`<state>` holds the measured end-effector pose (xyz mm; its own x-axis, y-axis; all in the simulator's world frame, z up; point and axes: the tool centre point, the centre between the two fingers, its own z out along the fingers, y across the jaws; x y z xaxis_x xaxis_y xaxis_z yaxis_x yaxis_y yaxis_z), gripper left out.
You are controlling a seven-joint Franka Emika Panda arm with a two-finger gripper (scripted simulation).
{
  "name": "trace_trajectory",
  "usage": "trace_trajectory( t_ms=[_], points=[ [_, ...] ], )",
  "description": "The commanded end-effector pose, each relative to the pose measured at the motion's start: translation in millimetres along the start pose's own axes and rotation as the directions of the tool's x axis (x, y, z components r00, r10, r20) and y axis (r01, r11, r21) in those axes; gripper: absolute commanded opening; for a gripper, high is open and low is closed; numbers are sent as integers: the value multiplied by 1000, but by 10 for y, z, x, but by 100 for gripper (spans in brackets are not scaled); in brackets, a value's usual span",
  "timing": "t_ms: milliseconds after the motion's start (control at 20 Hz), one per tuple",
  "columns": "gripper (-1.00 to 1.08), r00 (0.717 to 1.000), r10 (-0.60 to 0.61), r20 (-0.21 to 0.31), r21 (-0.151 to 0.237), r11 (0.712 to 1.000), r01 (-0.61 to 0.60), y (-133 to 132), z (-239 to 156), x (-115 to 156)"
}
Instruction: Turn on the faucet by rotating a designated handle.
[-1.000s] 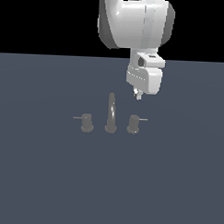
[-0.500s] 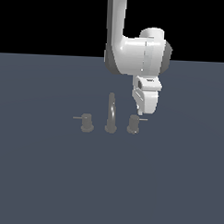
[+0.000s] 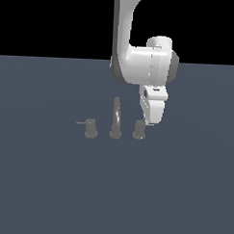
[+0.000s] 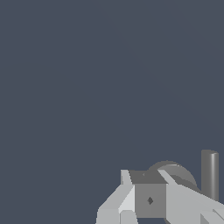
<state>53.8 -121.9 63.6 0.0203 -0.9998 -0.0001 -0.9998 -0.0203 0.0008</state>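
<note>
Contact looks imminent: white fingers [image 3: 155, 119], opening unclear, hang beside the stubby gray valve handle [image 3: 139, 130], apparently unturned.

Glossy white, rounded robot arm [image 3: 140, 62] with dark gray joint bands and a blocky pale-gray pincer [image 3: 152, 121].

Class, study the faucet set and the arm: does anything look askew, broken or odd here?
Nothing stands out. The faucet stands upright, its two valves level either side of the spout. The gripper hangs close by the handle on the exterior view's right, whose thin lever rod pokes out towards it.
</note>
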Motion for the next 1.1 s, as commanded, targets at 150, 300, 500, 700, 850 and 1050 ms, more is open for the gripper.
trace_trajectory(
  t_ms=[150,300,500,700,850,1050],
  points=[
    [-100,1000,0,0,0,1000,0,127,1,69],
    [-100,1000,1,0,1,1000,-1,225,0,124],
    [-100,1000,1,0,1,1000,-1,324,2,178],
    [-100,1000,-5,0,9,1000,5,335,0,107],
    [-100,1000,-4,0,7,1000,4,436,1,98],
    [-100,1000,-1,0,4,1000,1,573,2,86]
  ],
)
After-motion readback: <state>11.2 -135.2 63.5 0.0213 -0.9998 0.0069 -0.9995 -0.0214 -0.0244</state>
